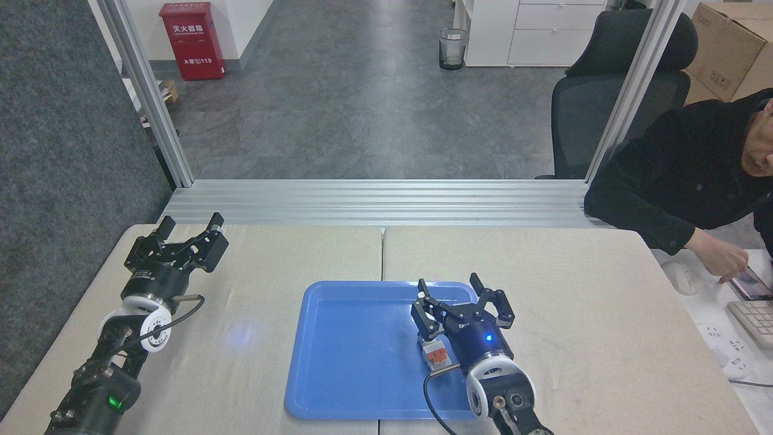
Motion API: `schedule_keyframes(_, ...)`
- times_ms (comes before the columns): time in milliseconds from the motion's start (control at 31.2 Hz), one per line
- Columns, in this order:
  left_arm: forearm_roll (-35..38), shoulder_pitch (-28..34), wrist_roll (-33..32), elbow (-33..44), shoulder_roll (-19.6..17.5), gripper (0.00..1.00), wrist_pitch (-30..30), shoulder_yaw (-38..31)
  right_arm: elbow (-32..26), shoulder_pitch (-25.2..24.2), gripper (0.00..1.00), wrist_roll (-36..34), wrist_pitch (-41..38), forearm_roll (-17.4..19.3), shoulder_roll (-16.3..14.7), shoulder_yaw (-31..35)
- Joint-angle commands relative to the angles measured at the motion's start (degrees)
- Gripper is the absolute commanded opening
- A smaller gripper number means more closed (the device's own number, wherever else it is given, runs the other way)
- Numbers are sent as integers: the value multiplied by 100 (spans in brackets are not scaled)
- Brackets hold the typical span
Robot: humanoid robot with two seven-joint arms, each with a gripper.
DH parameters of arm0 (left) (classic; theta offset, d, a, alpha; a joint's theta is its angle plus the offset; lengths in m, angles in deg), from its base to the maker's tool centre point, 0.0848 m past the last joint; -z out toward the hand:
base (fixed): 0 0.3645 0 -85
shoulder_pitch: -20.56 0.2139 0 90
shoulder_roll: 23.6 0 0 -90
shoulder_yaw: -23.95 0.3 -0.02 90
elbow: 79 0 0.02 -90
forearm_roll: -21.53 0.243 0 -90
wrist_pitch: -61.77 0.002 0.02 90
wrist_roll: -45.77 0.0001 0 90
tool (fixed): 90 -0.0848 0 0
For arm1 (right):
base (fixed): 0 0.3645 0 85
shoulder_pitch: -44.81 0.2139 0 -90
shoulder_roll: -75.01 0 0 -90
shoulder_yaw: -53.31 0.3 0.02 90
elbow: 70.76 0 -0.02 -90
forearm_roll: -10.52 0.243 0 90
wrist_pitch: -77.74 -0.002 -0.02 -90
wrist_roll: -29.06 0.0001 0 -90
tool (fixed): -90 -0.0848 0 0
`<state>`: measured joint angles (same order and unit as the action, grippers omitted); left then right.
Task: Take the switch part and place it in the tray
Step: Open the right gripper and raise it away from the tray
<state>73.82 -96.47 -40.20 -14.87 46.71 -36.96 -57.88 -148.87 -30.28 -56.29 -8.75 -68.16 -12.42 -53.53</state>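
- Switch part (pixel 436 356) lies in the blue tray (pixel 356 386), toward its right side, white body and orange middle showing, half tucked under our right gripper (pixel 449 288); the green cap is hidden from us
- Right claw stands wide apart above the tray's far right corner, holding nothing, its wrist to the right of the part
- Left gripper (pixel 189 225) rests well apart on the left of the table (pixel 604 290), fingers spread, also empty
- We judge the placing all but done: the part sits inside the raised rim, free of the fingers
- Doing the release step well, in our view, means lifting the right arm straight up before swinging away, so neither wrist nor the dangling cable (pixel 435 405) drags the part across the glossy floor
- Risk we see: the part looks close to the wrist housing, and we cannot tell whether they touch, so a sideways retreat could nudge it toward the rim
- Person in a black sleeve (pixel 658 199) sits beyond the table's right edge, clear of the tray
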Motion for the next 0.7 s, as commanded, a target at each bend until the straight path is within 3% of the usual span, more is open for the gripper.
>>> schedule_keyframes(0,0,-4,1,2,0,100,3,0,190,1074,98,-148,-815,764,-1221,2052)
schedule_keyframes(160,0,5,1,2,0,100,3,0,778,1049,98,-157,-1537,1617,-2584,2388)
schedule_keyframes(256,0,-4,1,2,0,100,3,0,1078,848,98,-218,-1757,1750,-2998,2388)
schedule_keyframes(384,0,-4,1,-6,0,100,3,0,1096,645,98,-640,-1916,1741,-3043,2423)
schedule_keyframes(673,0,5,1,-6,0,100,3,0,1043,627,98,-597,-1898,1759,-2990,2432)
